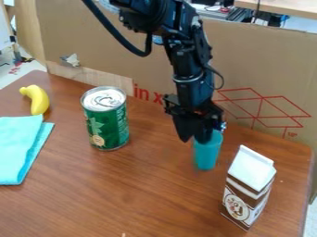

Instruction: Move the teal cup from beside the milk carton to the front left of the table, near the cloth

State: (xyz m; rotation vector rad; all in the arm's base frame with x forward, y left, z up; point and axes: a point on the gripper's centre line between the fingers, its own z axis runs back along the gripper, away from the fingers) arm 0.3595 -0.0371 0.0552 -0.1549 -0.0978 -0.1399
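Clock centred on cup. Nearest: carton [246,196], upright on brown surface [148,199], 5 o'clock. Next: blue cup [207,157], upright, right of centre; gripper [193,140] pointing down at its rim, fingertips apart, one beyond rim's left side, other overlapping rim; contact unclear. Folded cloth [17,148], 9 o'clock, left edge. Green can [109,127], upright, 10 o'clock. Banana [40,100], 10 o'clock, farther out. Cardboard [272,60] behind, 12 o'clock.

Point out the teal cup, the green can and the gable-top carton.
Teal cup [207,153]: camera view, side wall below the rim.
Green can [108,126]: camera view, middle of its side.
Gable-top carton [246,196]: camera view, brown-and-white front panel.
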